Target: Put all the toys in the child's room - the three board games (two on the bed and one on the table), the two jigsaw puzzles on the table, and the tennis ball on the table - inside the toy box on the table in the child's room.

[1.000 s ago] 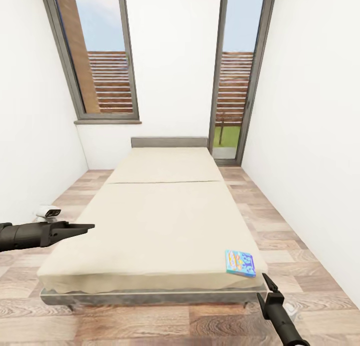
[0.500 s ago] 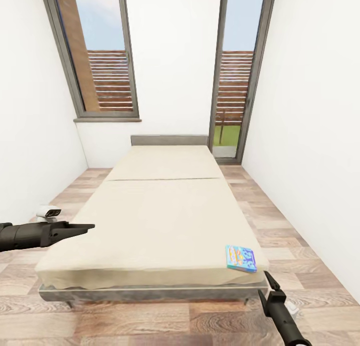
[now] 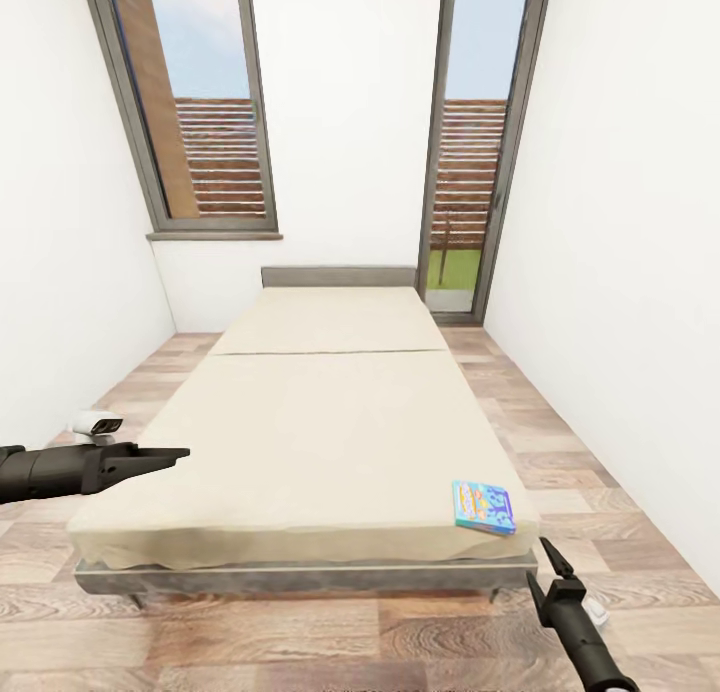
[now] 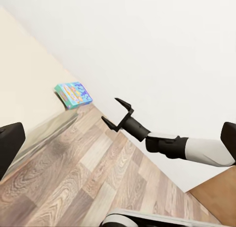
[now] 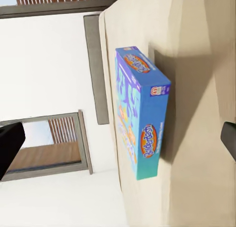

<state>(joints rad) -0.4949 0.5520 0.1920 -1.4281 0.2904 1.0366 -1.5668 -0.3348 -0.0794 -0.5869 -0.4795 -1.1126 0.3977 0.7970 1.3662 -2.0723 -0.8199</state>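
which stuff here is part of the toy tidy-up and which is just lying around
For the job: light blue board game lying flat on the bed, near its front right corner; right gripper, open, close by.

Just around: windows.

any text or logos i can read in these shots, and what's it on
Only one word reads fairly clearly.
Blue board game on the bed: orange oval logo with blue lettering on its narrow side, reading Balderdash.
Same box: a small red-and-white brand mark near one corner of that side, too small to read.
Same box, top face: yellow and orange lettering, seen at too steep an angle to read.
Walls, windows, floor: no signs or labels.
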